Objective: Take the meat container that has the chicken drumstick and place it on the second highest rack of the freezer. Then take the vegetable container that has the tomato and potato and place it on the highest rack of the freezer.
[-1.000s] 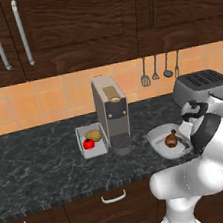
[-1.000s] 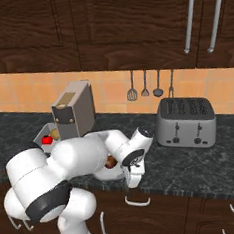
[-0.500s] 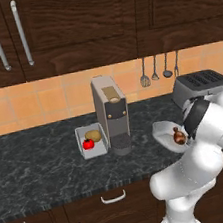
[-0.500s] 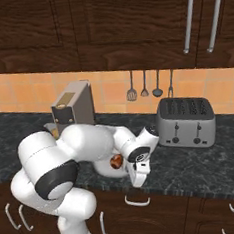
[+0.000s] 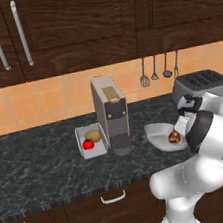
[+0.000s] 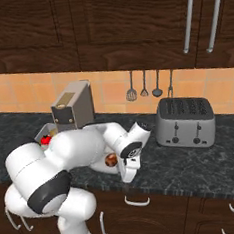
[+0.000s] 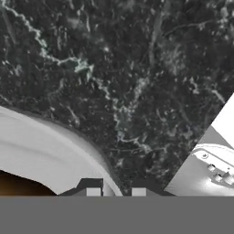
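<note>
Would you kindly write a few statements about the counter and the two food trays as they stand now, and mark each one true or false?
1. The tomato and the potato lie together in the vegetable container. True.
2. The vegetable container sits to the right of the coffee machine in the left base view. False: it sits to the left of it.
3. The chicken drumstick lies in the meat container. True.
4. The meat container already stands on a freezer rack. False: it is over the dark stone counter, near the toaster.
5. Kitchen utensils hang on the tiled wall above the counter. True.
</note>
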Available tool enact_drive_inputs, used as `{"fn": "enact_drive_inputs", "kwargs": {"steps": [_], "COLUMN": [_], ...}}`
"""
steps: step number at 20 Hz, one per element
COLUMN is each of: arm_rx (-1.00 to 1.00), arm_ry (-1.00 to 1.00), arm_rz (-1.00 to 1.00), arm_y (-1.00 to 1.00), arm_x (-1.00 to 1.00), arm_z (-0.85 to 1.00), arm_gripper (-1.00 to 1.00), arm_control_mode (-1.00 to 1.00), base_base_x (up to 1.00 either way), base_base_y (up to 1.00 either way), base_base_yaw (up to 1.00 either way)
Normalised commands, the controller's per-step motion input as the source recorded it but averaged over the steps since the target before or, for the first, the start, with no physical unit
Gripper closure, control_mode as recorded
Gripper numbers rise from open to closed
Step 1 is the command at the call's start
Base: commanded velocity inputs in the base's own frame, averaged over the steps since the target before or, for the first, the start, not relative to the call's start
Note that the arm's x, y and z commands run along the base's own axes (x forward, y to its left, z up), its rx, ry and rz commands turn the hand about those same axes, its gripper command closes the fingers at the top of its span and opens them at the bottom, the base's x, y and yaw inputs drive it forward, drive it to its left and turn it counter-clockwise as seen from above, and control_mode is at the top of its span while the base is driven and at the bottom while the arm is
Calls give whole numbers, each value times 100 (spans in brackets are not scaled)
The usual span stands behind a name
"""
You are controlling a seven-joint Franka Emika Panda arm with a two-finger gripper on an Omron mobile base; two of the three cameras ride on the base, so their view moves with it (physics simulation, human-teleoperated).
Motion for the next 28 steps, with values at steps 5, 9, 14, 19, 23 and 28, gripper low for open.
{"fn": "enact_drive_inputs", "kwargs": {"steps": [5,9,14,19,23,28], "arm_rx": [0,0,-3,-8,-10,-3], "arm_ry": [-15,-18,-22,-13,-1,0], "arm_rz": [-1,-3,-6,-1,0,0], "arm_y": [-12,-3,0,12,79,36], "arm_x": [-79,-35,-30,-18,0,-3], "arm_z": [80,97,89,92,40,2], "arm_gripper": [100,100,100,100,100,100], "arm_control_mode": [-100,-100,-100,-100,-100,-100], "base_base_x": [0,0,0,0,0,0], "base_base_y": [0,0,0,0,0,0], "base_base_yaw": [0,0,0,0,0,0]}}
